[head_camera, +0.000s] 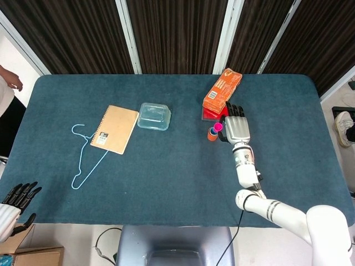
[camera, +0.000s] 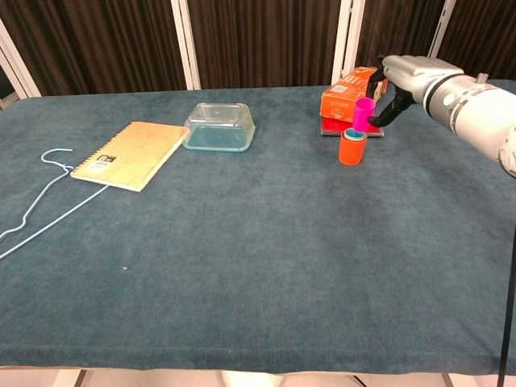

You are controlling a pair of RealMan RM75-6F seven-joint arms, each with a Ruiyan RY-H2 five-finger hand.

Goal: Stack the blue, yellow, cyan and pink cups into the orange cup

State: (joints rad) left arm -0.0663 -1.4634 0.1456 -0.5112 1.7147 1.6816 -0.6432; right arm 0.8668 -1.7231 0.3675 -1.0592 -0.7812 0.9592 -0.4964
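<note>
Right hand (camera: 393, 90) grips the small pink plastic cup (camera: 363, 114), upright, directly above the orange plastic cup (camera: 351, 148) with cyan rim showing inside. Axes look nearly aligned; straight descent remains. Left hand (head_camera: 15, 198) idle, far off, fingers apart, empty.

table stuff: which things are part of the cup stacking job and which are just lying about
Part of the job:
pink cup, held by the right hand just above the orange cup
cyan cup nested inside the orange cup

Just lying about:
notebook
clear container
blue hanger
orange box
red flat case
</note>
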